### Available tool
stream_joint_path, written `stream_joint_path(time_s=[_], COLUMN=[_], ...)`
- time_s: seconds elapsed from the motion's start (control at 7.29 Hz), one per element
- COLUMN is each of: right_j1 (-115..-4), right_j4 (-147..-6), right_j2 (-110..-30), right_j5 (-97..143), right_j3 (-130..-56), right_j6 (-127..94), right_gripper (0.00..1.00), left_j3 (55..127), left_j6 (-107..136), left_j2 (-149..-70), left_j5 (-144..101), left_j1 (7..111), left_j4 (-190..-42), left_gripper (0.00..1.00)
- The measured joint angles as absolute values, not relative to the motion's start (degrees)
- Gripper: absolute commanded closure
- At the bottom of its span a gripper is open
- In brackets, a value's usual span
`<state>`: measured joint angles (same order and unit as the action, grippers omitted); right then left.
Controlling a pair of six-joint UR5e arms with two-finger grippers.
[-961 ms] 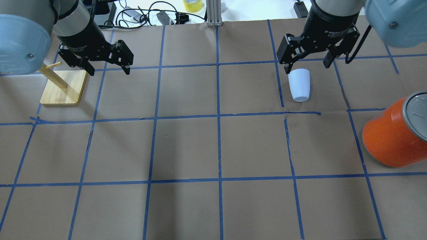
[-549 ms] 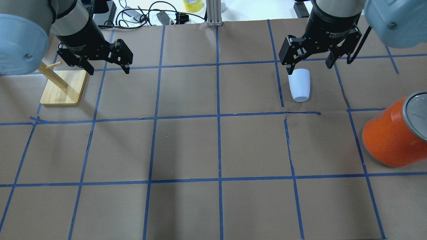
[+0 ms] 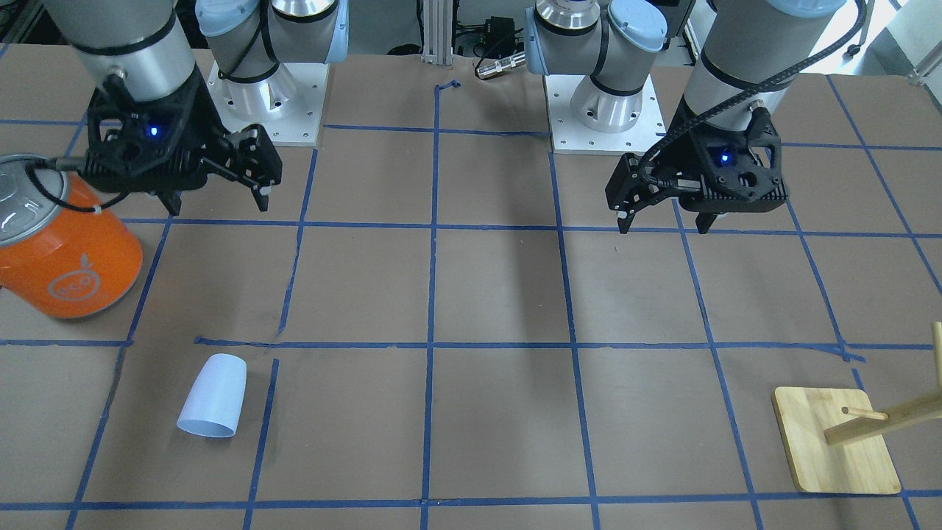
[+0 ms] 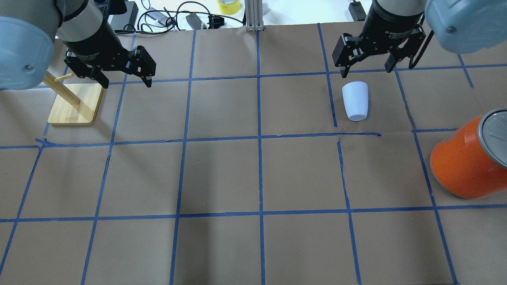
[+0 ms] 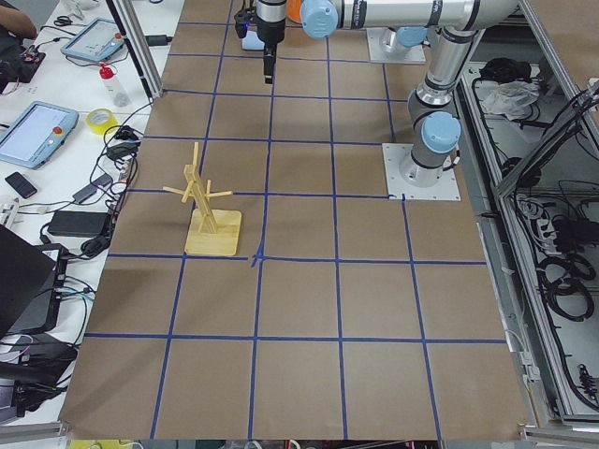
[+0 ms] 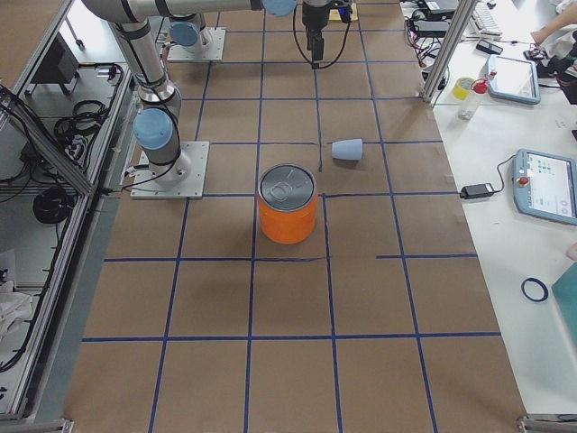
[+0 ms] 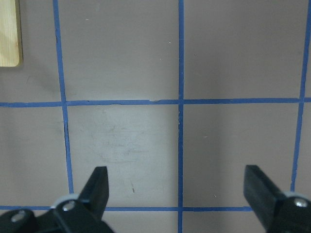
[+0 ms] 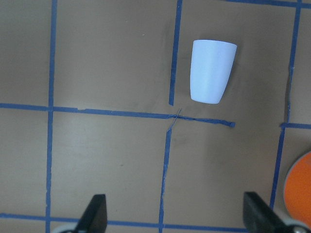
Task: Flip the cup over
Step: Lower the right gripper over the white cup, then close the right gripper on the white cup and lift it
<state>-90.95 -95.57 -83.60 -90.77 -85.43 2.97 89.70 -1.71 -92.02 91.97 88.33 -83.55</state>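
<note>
Right gripper [image 4: 367,72] had moved toward the cup [image 4: 355,101] since the earlier overhead frames. One second before, its fingers overlapped the cup's wide end in that view; now both fingertips showed clear of it there. Cup position unchanged across the three overhead frames. Left gripper [image 4: 127,84] had hardly moved.

Cup lay on its side on the bench [image 4: 222,174], in the robot's right half. Wide rim pointed away from the robot, narrow rounded base toward it. It rested inside one taped square, just beside the blue tape line on its left in the overhead view and short of the cross line nearer the robot. Nothing touched it.

Right jaws were spread wide and held nothing. In the right wrist view the two fingers [image 8: 95,213] sat at the bottom corners, with the cup [image 8: 213,71] well above them and not between them.

Left jaws were likewise spread wide and held nothing, hanging over bare bench next to the wooden peg stand [image 4: 75,105].

Orange can [image 4: 461,162] with a silver lid stood upright, well apart from the cup, further to the robot's right and nearer the robot.
</note>
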Motion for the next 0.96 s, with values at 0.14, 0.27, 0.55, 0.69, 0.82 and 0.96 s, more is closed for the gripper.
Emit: stream_joint_path(time_s=[0.14, 0.27, 0.55, 0.69, 0.82, 0.96], right_j1=[-89.86, -88.32, -84.84, -83.96, -83.59, -83.53], right_j4=[-101.01, -106.62, -113.81, -116.11, -117.37, -117.82], right_j2=[-79.81, -75.55, -68.47, -65.71, -63.61, -62.44], right_j5=[-90.97, -91.09, -91.19, -91.12, -90.85, -90.56], right_j3=[-85.43, -85.43, -85.54, -85.72, -86.23, -87.12], right_j6=[2.94, 2.98, 2.74, 1.58, -1.04, -3.45], right_gripper=[0.0, 0.0, 0.0, 0.0, 0.0, 0.0], left_j3=[89.75, 89.79, 90.14, 90.5, 90.78, 90.97], left_j6=[-1.78, -1.82, -1.96, -1.98, -1.94, -1.89], left_j2=[-91.77, -91.65, -91.68, -91.68, -91.68, -91.65], left_j5=[92.07, 92.17, 92.32, 92.32, 92.21, 92.1], left_j1=[88.32, 88.28, 88.25, 88.24, 88.25, 88.29], left_j4=[-83.77, -83.88, -83.95, -83.9, -83.87, -83.83], left_gripper=[0.0, 0.0, 0.0, 0.0, 0.0, 0.0])
